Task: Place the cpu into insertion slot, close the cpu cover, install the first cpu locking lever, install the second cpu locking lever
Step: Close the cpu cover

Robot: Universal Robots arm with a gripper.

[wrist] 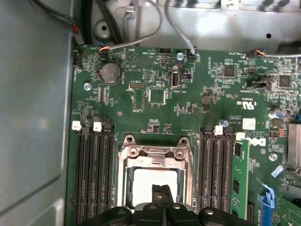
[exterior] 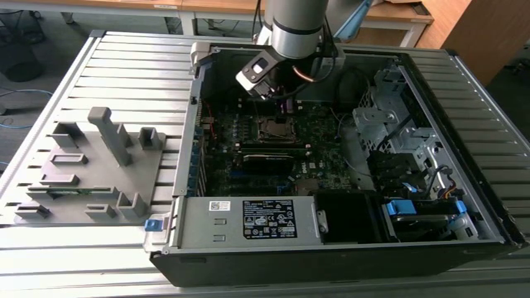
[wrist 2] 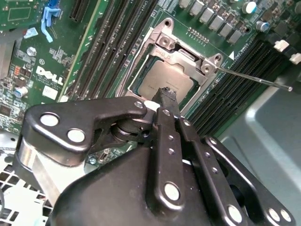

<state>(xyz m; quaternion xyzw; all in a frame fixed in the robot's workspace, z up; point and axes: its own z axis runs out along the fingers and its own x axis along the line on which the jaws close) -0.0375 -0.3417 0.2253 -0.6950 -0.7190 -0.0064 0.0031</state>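
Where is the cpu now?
In the first wrist view the cpu lies framed by the cpu cover, between two banks of memory slots, with the gripper over it.

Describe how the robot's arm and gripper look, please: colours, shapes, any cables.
The arm is a silvery-grey round tube with a dark band. A pale boxy unit sits at its wrist. The gripper is matte black, built of flat linkage bars joined by round silver pins, and tapers to two slim fingers. I cannot make out cables on it.
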